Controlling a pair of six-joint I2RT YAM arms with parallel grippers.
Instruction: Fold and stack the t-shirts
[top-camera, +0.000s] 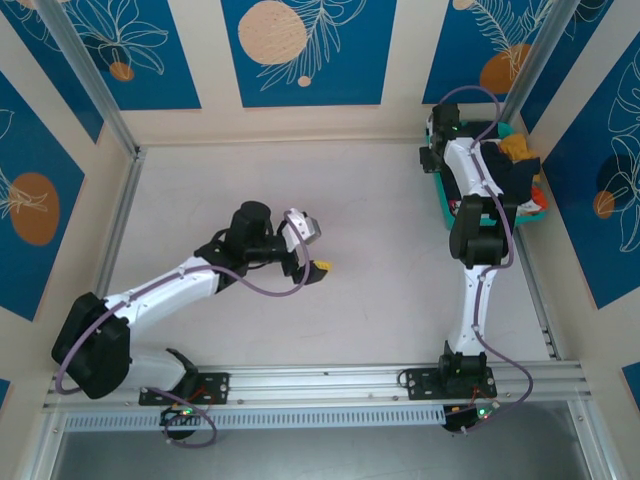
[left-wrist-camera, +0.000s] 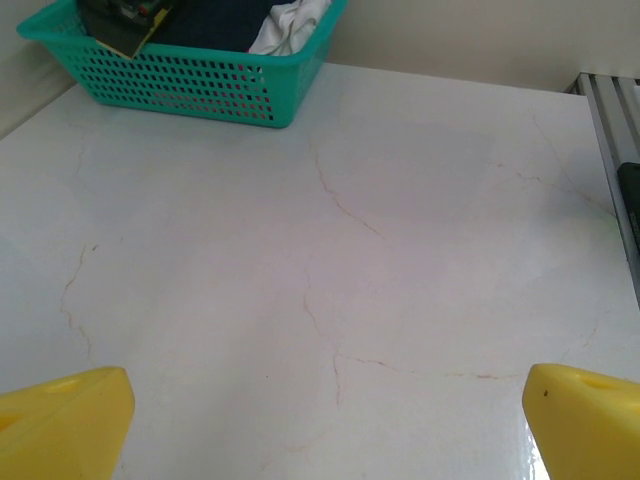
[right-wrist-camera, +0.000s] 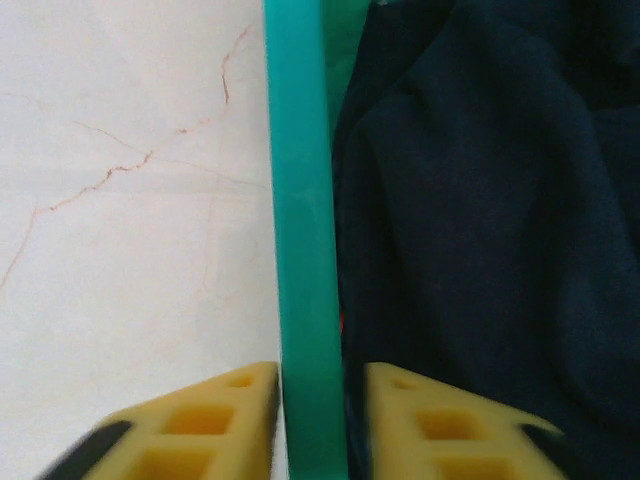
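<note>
The t-shirts lie bundled in a teal mesh basket (top-camera: 442, 212) at the table's far right. A dark navy one (right-wrist-camera: 480, 200) is on top, beside a white one (left-wrist-camera: 290, 25) and an orange-yellow one (top-camera: 518, 148). My right gripper (right-wrist-camera: 318, 420) straddles the basket's left rim (right-wrist-camera: 300, 250). One yellow finger is outside over the table. The other finger (right-wrist-camera: 440, 430) is inside against the navy cloth, a thin gap off the rim, so the jaws are open. My left gripper (left-wrist-camera: 325, 430) hangs wide open over bare table, holding nothing.
The basket (left-wrist-camera: 180, 85) sits far across the white cracked tabletop (left-wrist-camera: 330, 250) from my left gripper (top-camera: 312, 250). Cream walls close the back and sides. An aluminium rail (top-camera: 330, 380) runs along the near edge.
</note>
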